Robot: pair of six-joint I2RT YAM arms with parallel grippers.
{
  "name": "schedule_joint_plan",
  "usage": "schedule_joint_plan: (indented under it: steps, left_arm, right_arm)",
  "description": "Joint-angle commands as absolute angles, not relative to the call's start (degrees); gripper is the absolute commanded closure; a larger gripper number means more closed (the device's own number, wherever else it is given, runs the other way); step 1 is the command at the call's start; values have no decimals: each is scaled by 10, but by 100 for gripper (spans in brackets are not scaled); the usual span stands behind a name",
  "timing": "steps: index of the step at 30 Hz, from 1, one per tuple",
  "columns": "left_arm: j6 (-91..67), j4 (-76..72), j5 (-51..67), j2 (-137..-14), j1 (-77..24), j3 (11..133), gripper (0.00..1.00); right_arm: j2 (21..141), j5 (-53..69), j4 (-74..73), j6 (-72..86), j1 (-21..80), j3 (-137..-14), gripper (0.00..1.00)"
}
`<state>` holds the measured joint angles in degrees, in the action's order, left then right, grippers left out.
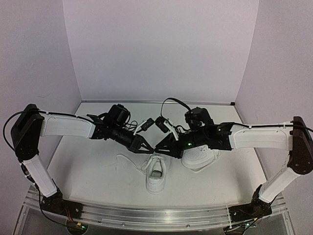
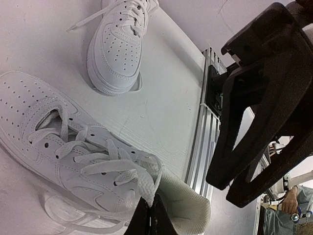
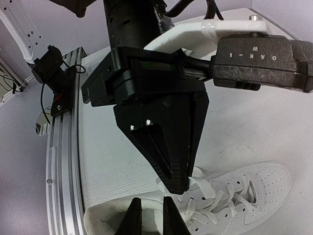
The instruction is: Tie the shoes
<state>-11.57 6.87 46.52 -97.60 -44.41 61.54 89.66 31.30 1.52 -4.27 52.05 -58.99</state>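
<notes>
1. While both arms meet over the middle of the table, the near shoe lies directly under their tips. The second shoe sits just beside it, partly under the right arm.
2. Left gripper: jaws closed tight, tips down among the laces near the padded collar. One flat strand runs right up to the tips. Whether it is actually pinched, I cannot tell.
3. Right gripper: fingers parted by a narrow gap with nothing visible between them, hovering over the collar just beside the left tips.
4. Handling, laces (judgement): flat, soft and limp. They will drape rather than hold a loop, and will likely slide out of a loose pinch. Grip across the flat width, not the edge.
5. Handling, shoe (judgement): light, with a stiff sole and soft upper. On this smooth table it will probably skid or tip if a lace is hauled sideways, so tension should be small and balanced between the two arms.
6. Best hold (judgement): a loose lace tail trails onto the table on the left arm's side. It lies clear of the eyelets, so it is easier to take than the crossed strands.
</notes>
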Motion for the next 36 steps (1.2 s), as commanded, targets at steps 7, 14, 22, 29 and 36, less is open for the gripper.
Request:
schedule_joint_plan:
  steps: [7,14,22,29,36]
  left_arm:
    - [-194,30,391,-899,-371,574,100]
    - [-212,65,329,-861,-347,570,100]
    - [-250,93,284,-813,-290,545,100]
    - [-243,98,290,-808,-281,536,100]
    - [-243,93,295,-810,-280,535,100]
  right_arm:
    - [914,212,-148,-97,549,-684,57]
    - [975,146,-264,-112,583,-779,57]
    - [1063,65,-378,-120,620,-908,62]
    - [1118,1,-446,-118,640,-982,68]
    - [1156,-29,-481,-125,645,-1008,72]
